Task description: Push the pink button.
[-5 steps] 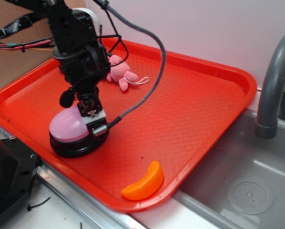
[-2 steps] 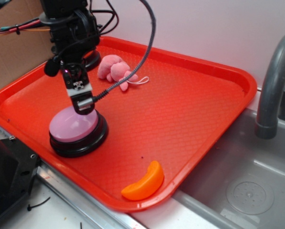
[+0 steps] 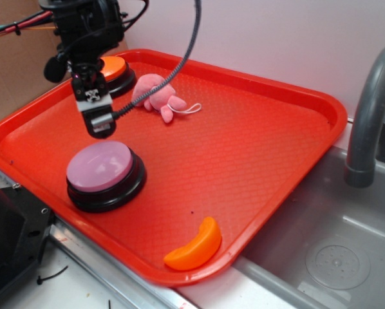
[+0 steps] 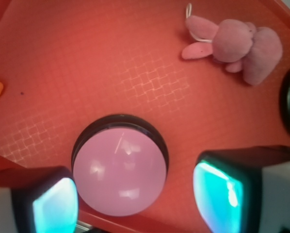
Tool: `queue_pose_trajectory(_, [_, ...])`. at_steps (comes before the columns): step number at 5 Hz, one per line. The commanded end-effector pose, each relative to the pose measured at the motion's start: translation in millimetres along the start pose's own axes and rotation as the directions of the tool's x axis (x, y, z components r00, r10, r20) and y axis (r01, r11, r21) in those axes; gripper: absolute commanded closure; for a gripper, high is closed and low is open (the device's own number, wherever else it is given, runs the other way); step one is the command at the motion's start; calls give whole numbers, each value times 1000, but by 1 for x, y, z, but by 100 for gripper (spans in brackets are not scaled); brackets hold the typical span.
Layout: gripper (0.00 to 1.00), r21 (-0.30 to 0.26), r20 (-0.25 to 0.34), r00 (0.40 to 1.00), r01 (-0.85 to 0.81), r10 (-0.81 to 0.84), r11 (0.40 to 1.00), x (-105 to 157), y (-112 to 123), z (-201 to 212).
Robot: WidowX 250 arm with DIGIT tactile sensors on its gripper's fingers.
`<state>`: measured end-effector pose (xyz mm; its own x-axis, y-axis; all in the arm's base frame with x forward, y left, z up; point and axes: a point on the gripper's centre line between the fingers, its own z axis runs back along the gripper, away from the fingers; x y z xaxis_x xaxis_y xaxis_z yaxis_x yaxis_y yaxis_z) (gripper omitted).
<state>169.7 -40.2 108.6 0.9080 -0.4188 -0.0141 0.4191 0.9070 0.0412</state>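
No legible writing is seen. Pink button (image 4: 119, 174) — set on red tray (image 3: 257, 148), below and between the fingers (image 4: 55, 204), which are spread apart, untouched.

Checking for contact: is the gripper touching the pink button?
No, the gripper hangs above the pink button with tray visible between them.

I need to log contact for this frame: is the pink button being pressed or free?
Free. The gripper hangs above the pink button with tray visible between them; the wrist view shows its dome uncovered between open fingers.
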Motion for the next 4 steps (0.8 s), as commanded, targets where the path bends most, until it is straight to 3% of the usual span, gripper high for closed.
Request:
queue_pose_trajectory(1, [0, 1, 10, 1000, -16, 16, 1000, 10, -3, 28])
queue_pose_trajectory(4, [0, 24, 20, 999, -39, 39, 999, 6, -2, 50])
